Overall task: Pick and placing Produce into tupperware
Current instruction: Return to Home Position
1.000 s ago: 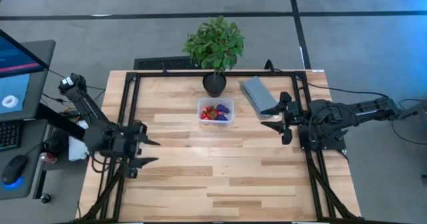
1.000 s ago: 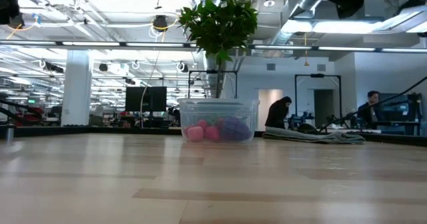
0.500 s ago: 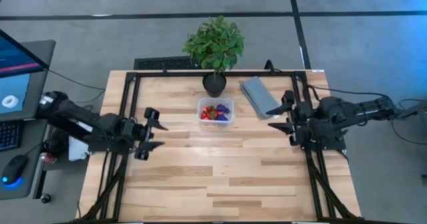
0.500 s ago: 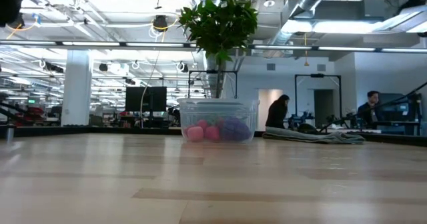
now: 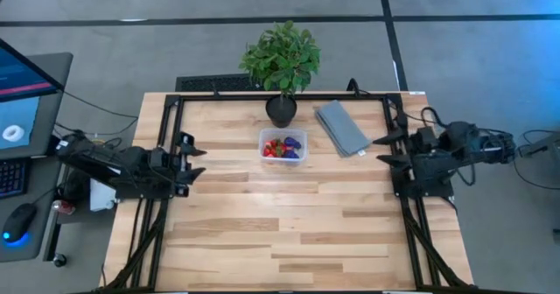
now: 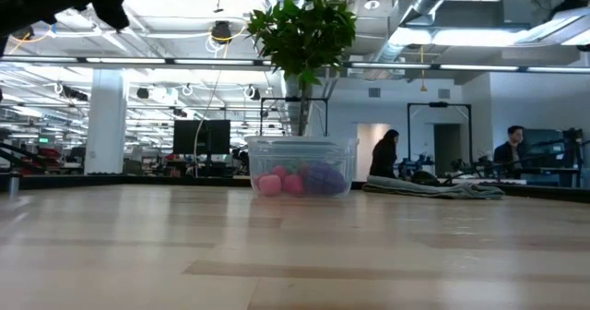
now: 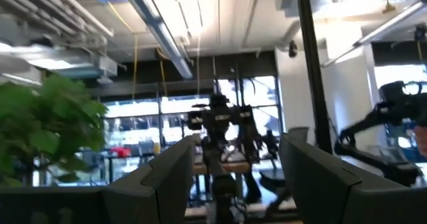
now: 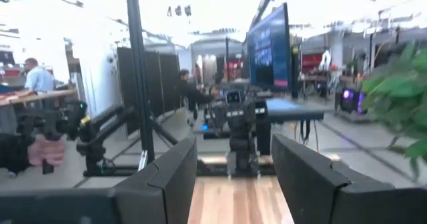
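Left tool and right tool are both partly open, apparently holding nothing, well apart from the tupperware.

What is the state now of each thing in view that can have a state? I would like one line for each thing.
tupperware: upright, no lid, filled with fruit
produce: lying inside the tupperware
plant: upright in its pot, behind the tupperware
grey cloth: folded, flat on the table
left gripper: open, empty, at the table's left edge
right gripper: open, empty, at the table's right edge
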